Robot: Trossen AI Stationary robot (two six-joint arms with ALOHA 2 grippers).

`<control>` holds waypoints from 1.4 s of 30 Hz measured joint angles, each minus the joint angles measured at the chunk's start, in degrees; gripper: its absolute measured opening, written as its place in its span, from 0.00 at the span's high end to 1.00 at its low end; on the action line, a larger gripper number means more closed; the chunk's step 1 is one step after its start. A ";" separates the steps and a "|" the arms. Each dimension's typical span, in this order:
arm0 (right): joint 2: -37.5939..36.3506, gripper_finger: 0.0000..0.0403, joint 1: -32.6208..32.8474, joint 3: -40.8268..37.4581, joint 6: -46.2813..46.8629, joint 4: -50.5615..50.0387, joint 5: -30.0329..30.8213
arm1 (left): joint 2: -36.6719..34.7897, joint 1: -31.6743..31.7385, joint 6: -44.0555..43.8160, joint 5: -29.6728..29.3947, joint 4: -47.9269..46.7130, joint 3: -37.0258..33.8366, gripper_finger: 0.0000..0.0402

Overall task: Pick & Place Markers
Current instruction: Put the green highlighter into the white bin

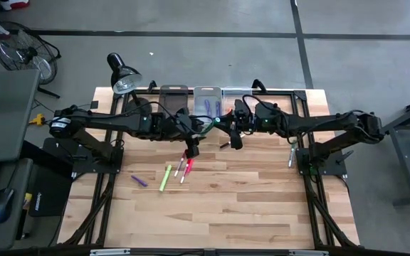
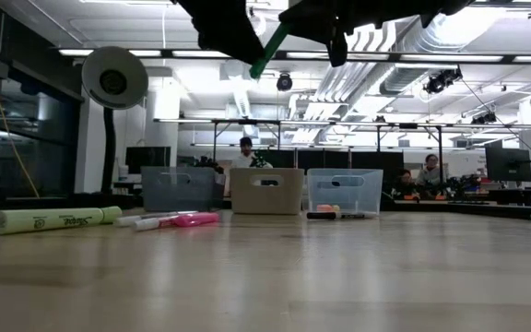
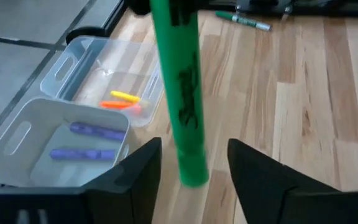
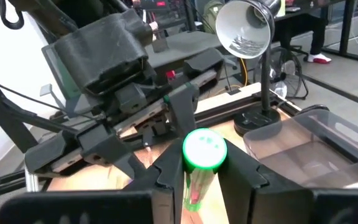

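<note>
Black print runs along the green marker [image 3: 180, 93] and the lime highlighter [image 2: 49, 219], neither legible.

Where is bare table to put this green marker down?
Bare wood spans the near half of the table, nearer than the loose markers. Crowded: the far edge with the bins, and the centre under the left pincer and right pincer.

Markers [image 1: 165, 176] scattered on table [image 1: 248, 206]
</note>
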 joint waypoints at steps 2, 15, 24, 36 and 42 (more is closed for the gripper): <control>0.00 0.83 0.00 0.00 0.00 -0.62 0.81 | -0.27 0.00 0.01 -0.20 -1.21 0.00 0.54; -0.02 0.83 0.00 -0.02 1.20 -4.83 4.04 | -1.93 0.04 -7.90 -8.75 -20.87 -0.15 0.54; 0.00 0.84 -2.04 0.74 3.43 -7.14 4.29 | -13.48 0.04 -12.68 -12.86 -19.02 -8.27 0.54; 5.66 0.83 -10.07 14.92 4.94 -24.34 0.39 | -35.77 0.04 -20.46 -3.99 1.88 -31.35 0.54; 14.97 0.83 -15.85 24.53 10.42 -31.41 -5.72 | -44.21 0.01 -21.88 -0.49 8.16 -36.58 0.54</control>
